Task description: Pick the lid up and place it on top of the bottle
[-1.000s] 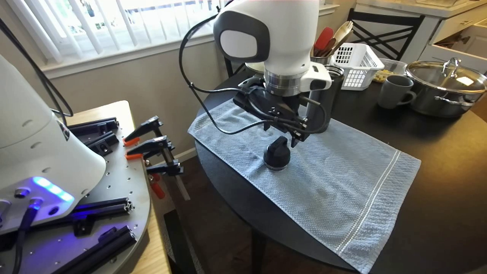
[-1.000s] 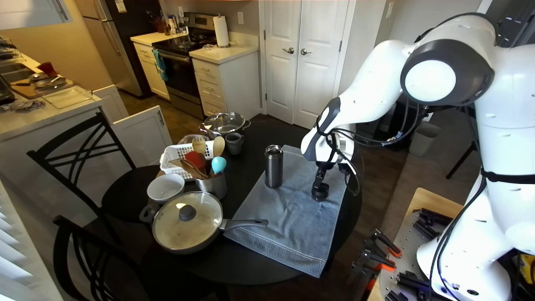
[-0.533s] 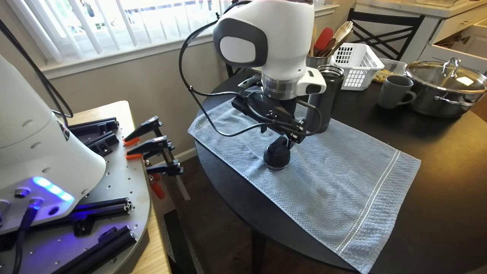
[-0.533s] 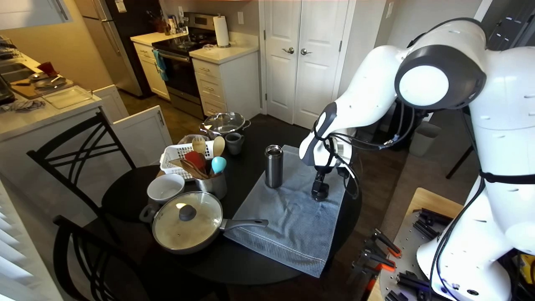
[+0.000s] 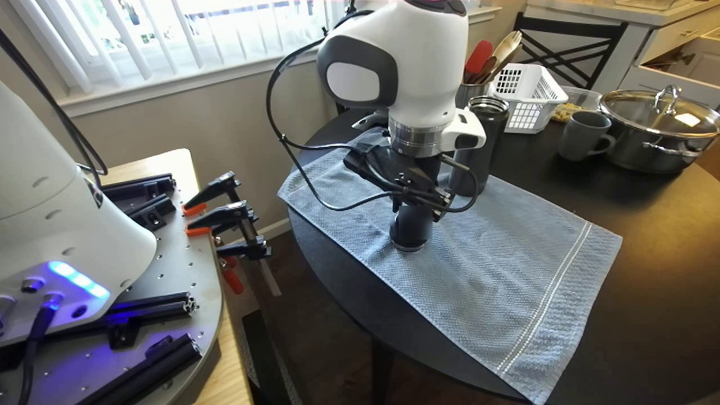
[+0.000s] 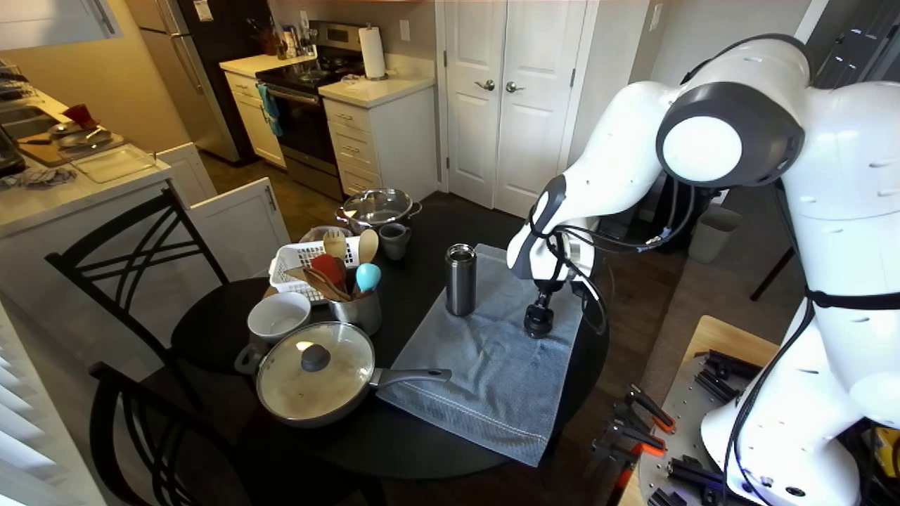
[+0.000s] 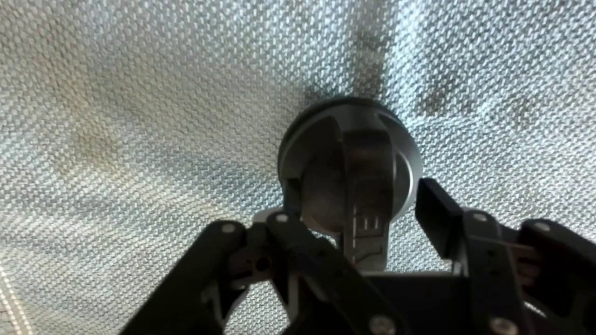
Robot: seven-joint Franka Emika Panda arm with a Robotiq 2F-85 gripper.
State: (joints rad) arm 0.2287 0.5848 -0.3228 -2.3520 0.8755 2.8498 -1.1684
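Note:
The lid [image 5: 400,236], a small black cap with a raised loop handle, sits upright on the blue-grey towel in both exterior views [image 6: 538,327]. In the wrist view the lid [image 7: 368,163] is between the two fingers of my gripper [image 7: 357,195]. The fingers stand apart on either side of the handle; a gap shows between the right pad and the handle. In an exterior view my gripper [image 5: 416,219] is down at the lid, and a finger covers part of it. The bottle [image 6: 460,284], a dark grey metallic cylinder, stands upright and uncapped on the towel; it is partly behind my wrist elsewhere [image 5: 488,138].
The towel [image 5: 506,264] lies on a round black table. A grey mug [image 5: 584,135], a steel pot [image 5: 647,146], a white basket [image 5: 529,104], a utensil holder [image 6: 358,310], a white bowl [image 6: 279,316] and a lidded pan [image 6: 309,379] stand around.
My gripper has come down from above the lid, and its fingers are now on both sides of the handle. The lid and the bottle have not moved.

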